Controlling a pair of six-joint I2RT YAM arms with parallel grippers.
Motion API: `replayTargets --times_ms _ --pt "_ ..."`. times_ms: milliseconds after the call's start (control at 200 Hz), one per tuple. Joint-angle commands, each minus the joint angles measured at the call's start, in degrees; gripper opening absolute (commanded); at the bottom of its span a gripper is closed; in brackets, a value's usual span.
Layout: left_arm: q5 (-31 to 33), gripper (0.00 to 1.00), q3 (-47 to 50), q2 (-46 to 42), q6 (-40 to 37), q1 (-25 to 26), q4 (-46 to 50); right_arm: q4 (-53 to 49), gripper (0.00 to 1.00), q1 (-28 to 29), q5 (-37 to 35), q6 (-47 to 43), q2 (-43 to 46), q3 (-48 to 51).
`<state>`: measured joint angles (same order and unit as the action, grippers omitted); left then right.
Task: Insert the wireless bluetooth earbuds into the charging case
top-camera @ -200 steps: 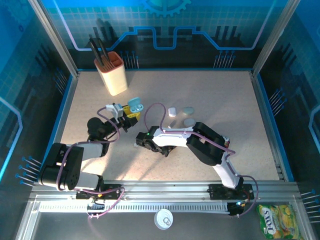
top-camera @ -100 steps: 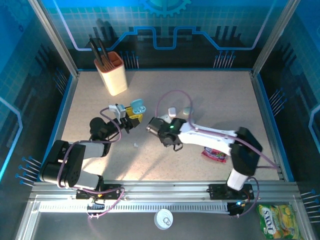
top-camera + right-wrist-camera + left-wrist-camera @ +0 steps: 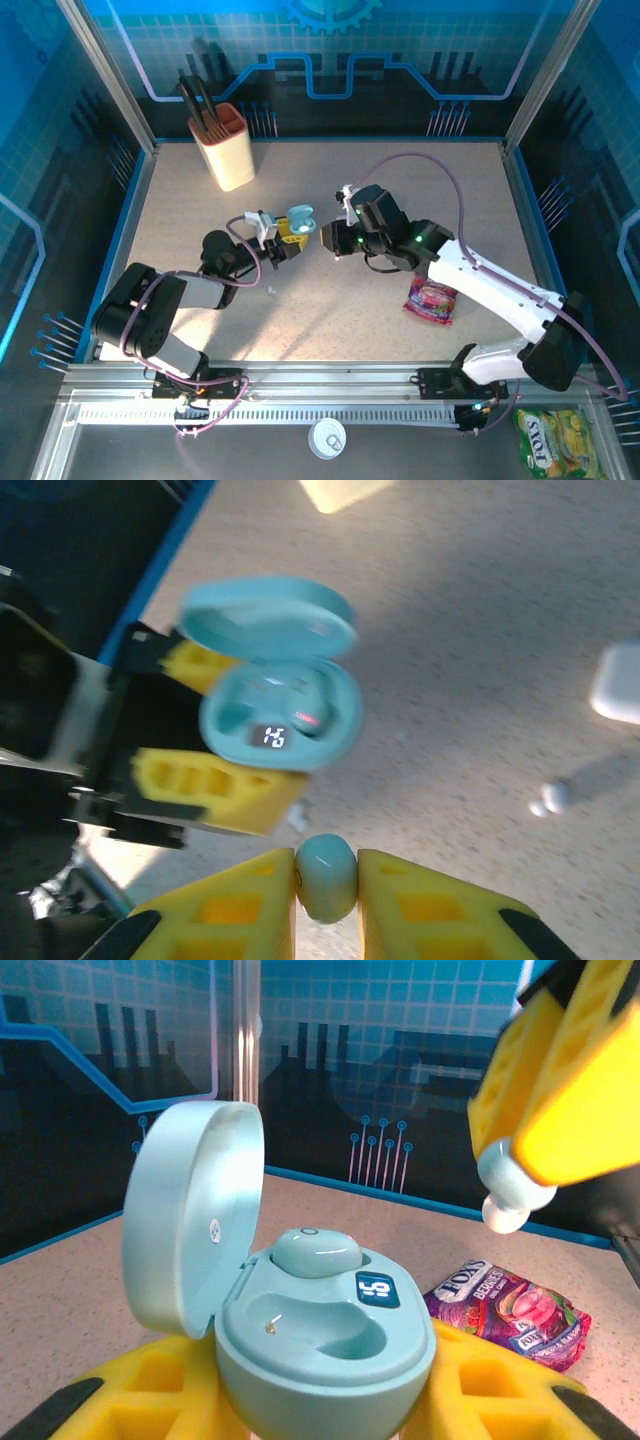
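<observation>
Now that our right gripper has swung over pinching a light-blue plastic earbud, it hangs near the open mint charging case clamped in our left gripper, ready for insertion.

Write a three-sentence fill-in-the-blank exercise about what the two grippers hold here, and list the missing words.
1. The left gripper holds a light-blue charging case whose lid stands ____.
2. In the case, the seated earbud fills one socket; the other socket is ____.
3. The right gripper pinches a second earbud between fingers coloured ____.

Missing words: open; empty; yellow.
</observation>
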<state>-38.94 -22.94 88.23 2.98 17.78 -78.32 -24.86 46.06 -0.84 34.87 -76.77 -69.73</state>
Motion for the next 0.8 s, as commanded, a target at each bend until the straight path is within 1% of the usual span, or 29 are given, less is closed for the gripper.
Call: replayTargets --times_ms 0,245,430,795 --pt "1.0 0.32 -1.8 1.0 -3.4 1.6 -1.9 4.6 0.21 -0.3 6.4 -1.3 -0.7 -2.6" --pt "1.3 0.32 -2.8 1.5 -4.6 4.0 -1.9 6.1 0.21 -0.3 7.6 -2.1 -4.8 -5.4" --pt "1.0 0.32 -2.8 1.1 -4.7 4.4 -1.9 5.3 0.21 -0.4 7.0 -2.8 -7.4 -7.0" --pt "2.3 0.32 -3.2 0.9 -4.1 4.5 -1.9 4.6 0.21 -0.5 5.7 -2.4 -9.3 -6.5"
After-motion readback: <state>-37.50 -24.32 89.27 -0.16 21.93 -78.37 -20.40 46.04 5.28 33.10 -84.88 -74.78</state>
